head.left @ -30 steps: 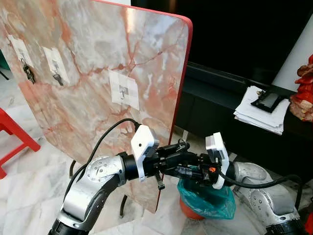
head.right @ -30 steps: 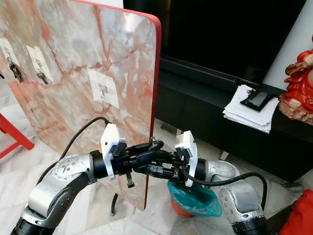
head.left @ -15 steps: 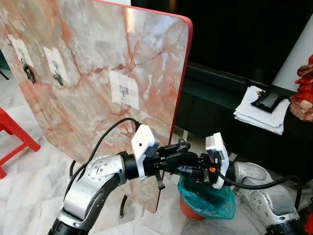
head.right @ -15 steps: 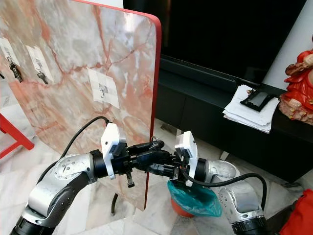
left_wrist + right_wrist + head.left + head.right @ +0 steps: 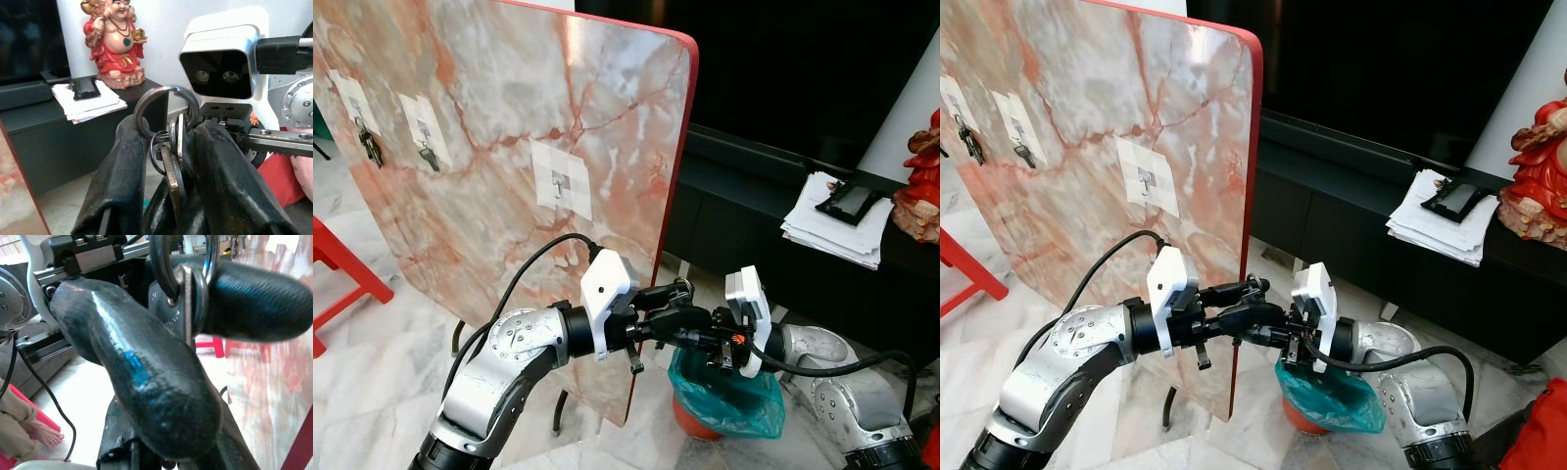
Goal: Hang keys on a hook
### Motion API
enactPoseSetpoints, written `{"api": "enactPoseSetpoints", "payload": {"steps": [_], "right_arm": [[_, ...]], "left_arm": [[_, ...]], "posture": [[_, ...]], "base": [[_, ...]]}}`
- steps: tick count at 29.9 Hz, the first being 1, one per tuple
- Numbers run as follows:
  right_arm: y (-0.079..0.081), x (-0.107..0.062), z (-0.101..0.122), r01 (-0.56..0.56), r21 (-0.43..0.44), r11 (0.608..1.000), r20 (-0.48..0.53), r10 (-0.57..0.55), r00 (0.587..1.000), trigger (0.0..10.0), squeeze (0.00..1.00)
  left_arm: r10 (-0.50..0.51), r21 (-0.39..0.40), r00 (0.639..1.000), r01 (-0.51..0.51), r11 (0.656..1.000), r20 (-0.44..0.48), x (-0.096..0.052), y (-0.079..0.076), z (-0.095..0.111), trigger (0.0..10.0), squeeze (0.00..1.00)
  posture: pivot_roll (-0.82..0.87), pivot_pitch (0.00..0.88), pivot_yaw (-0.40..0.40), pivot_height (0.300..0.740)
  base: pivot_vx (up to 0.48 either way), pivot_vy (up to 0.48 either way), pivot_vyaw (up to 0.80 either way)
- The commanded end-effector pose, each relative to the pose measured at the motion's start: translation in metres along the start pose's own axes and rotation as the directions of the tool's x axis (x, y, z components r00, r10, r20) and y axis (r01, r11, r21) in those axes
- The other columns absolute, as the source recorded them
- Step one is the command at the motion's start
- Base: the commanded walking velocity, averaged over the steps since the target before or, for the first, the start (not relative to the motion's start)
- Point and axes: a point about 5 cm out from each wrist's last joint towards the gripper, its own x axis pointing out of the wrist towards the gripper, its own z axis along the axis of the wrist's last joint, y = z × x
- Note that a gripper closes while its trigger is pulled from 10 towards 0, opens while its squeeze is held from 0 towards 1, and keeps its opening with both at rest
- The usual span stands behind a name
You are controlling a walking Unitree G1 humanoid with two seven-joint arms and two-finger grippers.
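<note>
A bunch of keys (image 5: 171,147) on a metal ring sits between the black fingers of my left gripper (image 5: 674,294), which stand apart around it; one key (image 5: 634,363) dangles below. My right gripper (image 5: 690,338) points straight at the left one, tip to tip, right beside the ring (image 5: 183,298). Both meet low in front of the red-edged marble board's (image 5: 509,98) right edge. On the board, the nearest hook (image 5: 558,186) on its white patch is bare, up and left of the grippers. Two hooks further left each carry keys (image 5: 369,142) (image 5: 429,154).
A teal bag over an orange pot (image 5: 724,397) sits on the floor under my right arm. A dark cabinet (image 5: 754,215) behind holds papers with a phone (image 5: 832,215) and a red figurine (image 5: 920,186). A red stool (image 5: 342,269) stands left. A person's foot (image 5: 44,435) rests nearby.
My left wrist has edged slightly right and down towards the right gripper, carrying the keys with it. The right arm has hardly moved.
</note>
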Motion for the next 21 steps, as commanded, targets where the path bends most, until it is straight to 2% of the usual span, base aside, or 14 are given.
{"api": "enactPoseSetpoints", "payload": {"steps": [1,8,9,10,13,14,15,16,17,21], "right_arm": [[-0.0014,0.0003,0.0065,-0.002,-0.03,1.0,0.012,0.002,1.0,0.0,0.0],[-0.0024,-0.0001,0.0072,0.004,-0.035,0.999,0.012,-0.003,1.0,0.0,0.0],[-0.0024,-0.0003,0.0072,0.004,-0.035,0.999,0.012,-0.004,1.0,0.0,0.0],[-0.0025,-0.0004,0.0072,0.005,-0.036,0.999,0.011,-0.005,1.0,0.0,0.0],[-0.0029,-0.0006,0.0071,0.007,-0.037,0.999,0.009,-0.006,1.0,0.0,0.0],[-0.0031,-0.0009,0.0072,0.007,-0.037,0.999,0.009,-0.007,1.0,0.0,0.0],[-0.0032,-0.001,0.0072,0.008,-0.038,0.999,0.009,-0.007,1.0,0.0,0.0],[-0.0033,-0.0012,0.0073,0.008,-0.038,0.999,0.01,-0.008,1.0,0.0,0.0],[-0.0035,-0.0013,0.0076,0.009,-0.038,0.999,0.01,-0.008,1.0,0.0,0.0],[-0.0038,-0.0014,0.0083,0.01,-0.041,0.999,0.011,-0.01,1.0,0.0,0.0]], "left_arm": [[0.016,0.01,1.0,-0.016,1.0,-0.011,-0.0012,0.0036,-0.0005,10.0,1.0],[0.02,0.011,1.0,-0.02,1.0,-0.017,-0.0016,0.0042,-0.0004,10.0,1.0],[0.021,0.01,1.0,-0.021,1.0,-0.019,-0.0015,0.0042,-0.0006,10.0,0.13],[0.022,0.01,1.0,-0.021,1.0,-0.02,-0.0014,0.0042,-0.0009,10.0,0.0],[0.023,-0.003,0.999,-0.023,1.0,-0.034,-0.002,0.0045,-0.003,10.0,0.0],[0.026,-0.015,0.999,-0.027,1.0,-0.046,-0.0028,0.005,-0.0046,9.0,0.0],[0.029,-0.02,0.998,-0.03,0.999,-0.049,-0.0031,0.0052,-0.0051,9.0,0.0],[0.035,-0.029,0.998,-0.037,0.999,-0.051,-0.0034,0.0058,-0.0057,4.9,0.0],[0.043,-0.041,0.998,-0.045,0.998,-0.054,-0.0039,0.0064,-0.0062,0.0,0.0],[0.029,-0.042,0.998,-0.031,0.999,-0.055,-0.0047,0.005,-0.006,0.0,0.0]], "posture": [[-0.02,0.0,-0.096,0.74],[-0.02,0.0,-0.096,0.74],[-0.02,0.0,-0.096,0.74],[-0.02,0.0,-0.096,0.74],[-0.02,0.0,-0.096,0.74],[-0.02,0.0,-0.096,0.74],[-0.02,0.0,-0.096,0.74],[-0.02,0.0,-0.096,0.74],[-0.02,0.0,-0.095,0.74],[-0.02,0.0,-0.095,0.74]], "base": [[0.0,0.0,0.0],[0.0,0.0,0.0],[0.0,0.0,0.0],[0.0,0.0,0.0],[0.0,0.0,0.0],[0.0,0.0,0.0],[0.0,0.0,0.0],[0.0,0.0,0.0],[0.0,0.0,0.0],[0.0,0.0,0.0]]}}
